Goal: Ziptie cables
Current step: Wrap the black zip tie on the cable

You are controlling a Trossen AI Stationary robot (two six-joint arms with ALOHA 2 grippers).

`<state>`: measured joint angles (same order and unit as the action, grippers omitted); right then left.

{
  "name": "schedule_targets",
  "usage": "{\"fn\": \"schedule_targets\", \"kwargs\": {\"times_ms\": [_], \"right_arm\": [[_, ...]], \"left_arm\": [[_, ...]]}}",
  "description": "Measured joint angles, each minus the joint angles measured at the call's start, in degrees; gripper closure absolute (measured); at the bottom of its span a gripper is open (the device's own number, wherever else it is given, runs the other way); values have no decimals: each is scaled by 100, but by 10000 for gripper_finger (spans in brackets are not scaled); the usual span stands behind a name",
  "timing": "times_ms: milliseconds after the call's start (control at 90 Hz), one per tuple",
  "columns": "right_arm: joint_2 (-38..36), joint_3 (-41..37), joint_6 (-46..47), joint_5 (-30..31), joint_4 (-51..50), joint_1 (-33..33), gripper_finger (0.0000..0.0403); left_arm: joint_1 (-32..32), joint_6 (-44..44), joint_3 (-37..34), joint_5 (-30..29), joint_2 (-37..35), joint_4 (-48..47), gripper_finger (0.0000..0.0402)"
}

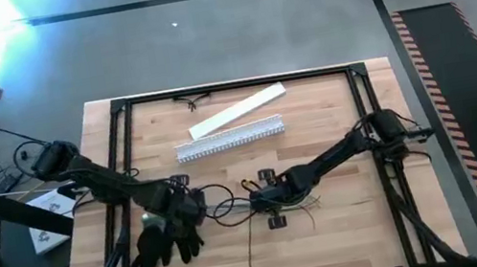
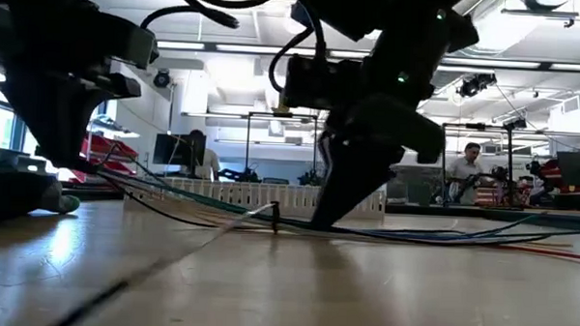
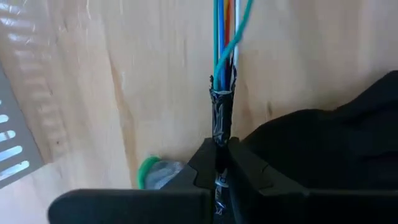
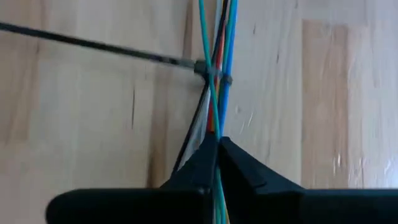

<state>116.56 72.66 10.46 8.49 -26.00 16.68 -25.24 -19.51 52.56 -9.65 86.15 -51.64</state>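
Observation:
The cables (image 1: 231,205) are a bundle of thin coloured wires lying on the wooden table between my two grippers. One end is wrapped in black tape (image 3: 221,115). A zip tie (image 4: 211,71) circles the bundle just ahead of my right gripper, its long thin tail (image 4: 93,42) sticking out sideways over the wood. My left gripper (image 3: 219,163) is shut on the taped end. My right gripper (image 4: 217,155) is shut on the wires farther along. In the low view the bundle (image 2: 442,234) lies along the table, and the zip tie's head (image 2: 275,214) stands up from it. My left gripper pinches the black-taped end (image 3: 220,138) of the bundle between its two fingers, which lie along the wires. The bundle runs straight on from the fingertips, low over the table. My right gripper pinches the loose wires (image 4: 216,132) between its fingertips, just short of the zip tie. It slants down at them from the table's right, and the wires run on over the wood.
A pair of black gloves (image 1: 165,243) lies next to my left gripper, with a small green-capped object (image 3: 149,169) beside them. A white slotted channel (image 1: 230,139) and its flat white cover (image 1: 240,111) lie toward the far edge. A black frame (image 1: 118,110) rims the table.

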Motion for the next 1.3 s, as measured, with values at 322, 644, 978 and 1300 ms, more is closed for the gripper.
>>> {"fn": "schedule_targets", "kwargs": {"times_ms": [322,644,978,1300], "right_arm": [[-212,-29,90,-60,-860,86,403],[-258,-42,-54,-29,-1015,93,397],[-1009,-55,617,755,-2233,73,289],[-983,-54,2469,305,-629,660,265]], "left_arm": [[-100,-192,-510,11,15,851,398],[-104,-303,-796,64,26,1484,398],[-111,-818,-798,30,50,1690,398],[-353,-1091,-796,62,53,2312,398]]}}
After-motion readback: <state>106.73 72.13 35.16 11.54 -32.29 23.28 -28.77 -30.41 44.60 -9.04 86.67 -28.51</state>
